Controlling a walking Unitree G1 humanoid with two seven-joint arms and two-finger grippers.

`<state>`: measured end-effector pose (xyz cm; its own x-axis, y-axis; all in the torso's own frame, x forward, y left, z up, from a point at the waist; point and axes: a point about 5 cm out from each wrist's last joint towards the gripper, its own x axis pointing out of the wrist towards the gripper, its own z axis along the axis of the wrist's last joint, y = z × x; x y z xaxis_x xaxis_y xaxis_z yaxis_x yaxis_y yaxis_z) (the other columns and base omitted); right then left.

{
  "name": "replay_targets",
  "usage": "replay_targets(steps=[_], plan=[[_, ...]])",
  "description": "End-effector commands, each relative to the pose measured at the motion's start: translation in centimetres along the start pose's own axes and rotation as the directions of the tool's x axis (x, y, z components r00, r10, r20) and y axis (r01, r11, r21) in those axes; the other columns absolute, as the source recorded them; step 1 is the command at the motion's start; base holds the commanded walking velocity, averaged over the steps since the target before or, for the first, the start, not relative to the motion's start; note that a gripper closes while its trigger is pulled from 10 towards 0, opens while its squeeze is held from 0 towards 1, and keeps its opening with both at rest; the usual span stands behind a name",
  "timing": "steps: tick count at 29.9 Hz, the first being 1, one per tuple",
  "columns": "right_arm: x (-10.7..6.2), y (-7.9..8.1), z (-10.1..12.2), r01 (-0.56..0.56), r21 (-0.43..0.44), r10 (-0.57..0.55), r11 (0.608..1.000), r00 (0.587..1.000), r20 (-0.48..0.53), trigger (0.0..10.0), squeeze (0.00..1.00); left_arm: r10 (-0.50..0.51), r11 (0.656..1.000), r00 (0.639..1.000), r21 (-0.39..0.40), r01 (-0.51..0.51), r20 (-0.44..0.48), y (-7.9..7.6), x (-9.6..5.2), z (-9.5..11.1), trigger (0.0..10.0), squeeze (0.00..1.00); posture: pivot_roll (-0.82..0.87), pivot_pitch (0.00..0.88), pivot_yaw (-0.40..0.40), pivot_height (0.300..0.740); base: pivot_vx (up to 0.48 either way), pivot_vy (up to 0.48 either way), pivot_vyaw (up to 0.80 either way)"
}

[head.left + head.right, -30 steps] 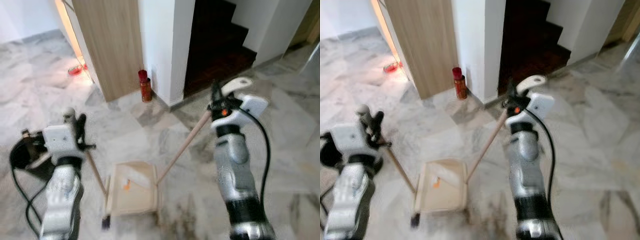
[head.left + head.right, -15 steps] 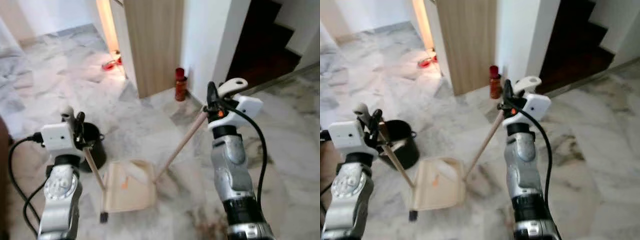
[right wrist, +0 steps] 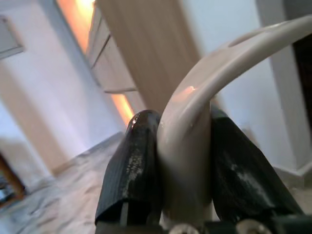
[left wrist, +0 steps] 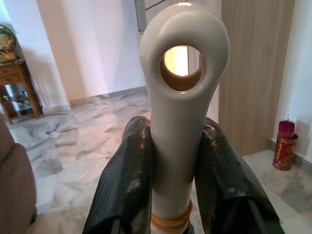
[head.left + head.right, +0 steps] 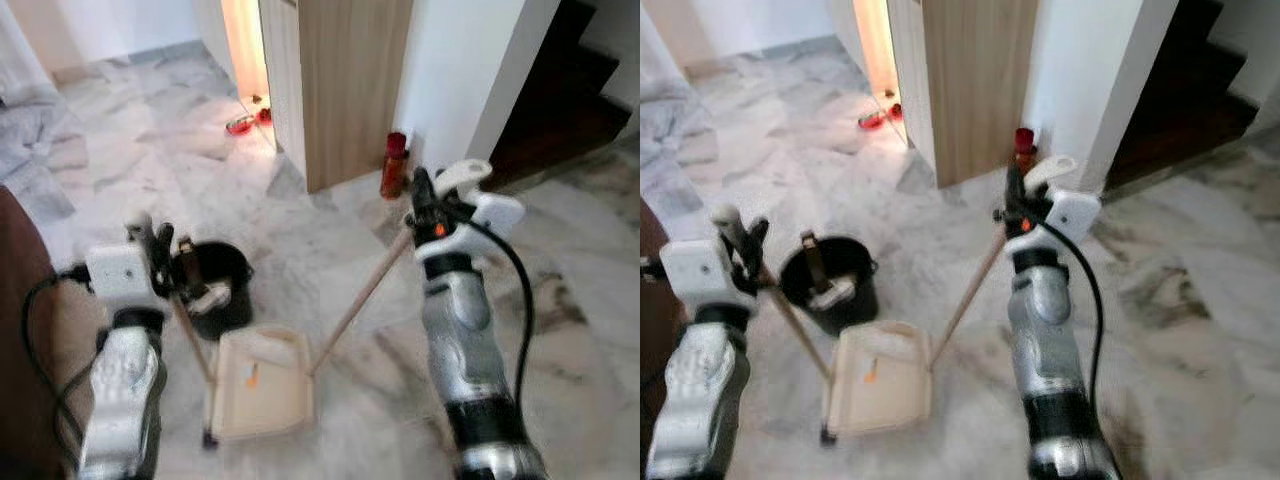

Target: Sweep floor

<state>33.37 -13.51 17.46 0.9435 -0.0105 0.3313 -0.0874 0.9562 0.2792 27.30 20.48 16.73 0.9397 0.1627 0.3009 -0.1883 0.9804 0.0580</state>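
A cream dustpan (image 5: 262,388) lies on the marble floor between my arms, with a small orange scrap (image 5: 250,377) in it. Its long wooden handle (image 5: 360,298) slants up to a white curved grip (image 3: 204,83), and my right gripper (image 5: 425,198) is shut on that grip. My left gripper (image 5: 157,243) is shut on the white looped end (image 4: 183,73) of a broom stick (image 5: 192,345). The stick runs down to a dark brush head (image 5: 208,437) at the dustpan's left side.
A black bucket (image 5: 216,292) with tools in it stands just behind the dustpan. A red canister (image 5: 395,165) sits at the foot of a wooden panel (image 5: 350,80) and white wall. Dark stairs (image 5: 590,95) lie far right, brown furniture (image 5: 20,330) at left, a red object (image 5: 240,125) beyond.
The camera has swung left, so the whole scene shifted right and the black bucket and brown furniture came into view. Both grippers keep their hold on the handles.
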Motion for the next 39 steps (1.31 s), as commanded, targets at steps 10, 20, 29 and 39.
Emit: replay_targets(steps=[10,20,29,39], plan=[[0.7,1.2,1.4,-0.039,0.008,0.038,0.999,0.997,0.06,10.0,0.0,0.002,1.0,0.998,-0.008,-0.002,0.061,0.3,0.2,1.3,10.0,0.0,0.05,0.079,0.031,0.74,0.0,0.24,0.0],[0.8,1.3,1.5,-0.04,0.012,0.04,0.999,0.997,0.062,10.0,0.0,-0.008,1.0,0.998,0.001,0.008,0.065,0.2,0.0,1.4,10.0,0.0,0.05,0.083,0.032,0.74,0.0,0.0,0.0],[1.4,1.6,3.3,-0.054,0.021,0.051,0.998,0.99,0.135,10.0,0.0,-0.018,1.0,0.998,0.004,0.018,0.062,-0.1,-0.1,1.3,10.0,0.0,0.05,0.074,0.032,0.74,0.0,0.0,0.0],[2.0,1.7,4.4,-0.058,-0.005,0.058,0.998,0.981,0.185,10.0,0.0,-0.018,1.0,0.998,0.0,0.018,0.067,-0.1,-0.1,1.3,10.0,0.0,0.05,0.055,0.028,0.74,0.0,0.0,0.1]])
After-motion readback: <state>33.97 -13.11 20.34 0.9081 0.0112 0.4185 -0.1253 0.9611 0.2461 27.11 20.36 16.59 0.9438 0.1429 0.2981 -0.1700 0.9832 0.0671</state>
